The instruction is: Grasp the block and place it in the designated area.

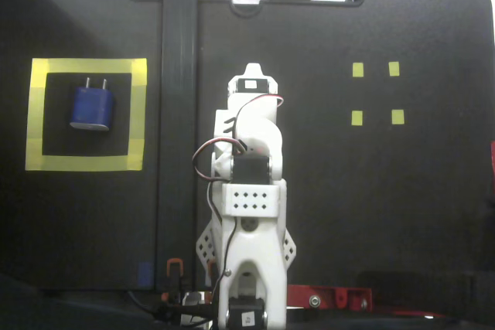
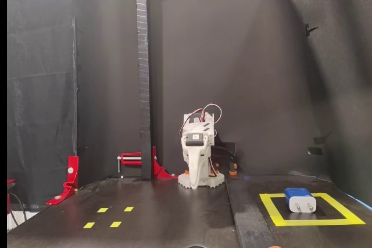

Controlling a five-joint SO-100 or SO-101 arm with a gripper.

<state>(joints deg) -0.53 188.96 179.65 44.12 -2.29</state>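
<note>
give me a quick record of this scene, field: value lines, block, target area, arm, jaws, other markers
block: blue plug adapter, lying flat, prongs toward the top edge of the top-down fixed view
target area: yellow tape square, block inside it on the black centre
arm: white arm, folded over its base at mid table, well apart from the block
jaws: pointing down in the front fixed view, holding nothing; open or shut unclear
other markers: four small yellow squares, nothing on them
</note>
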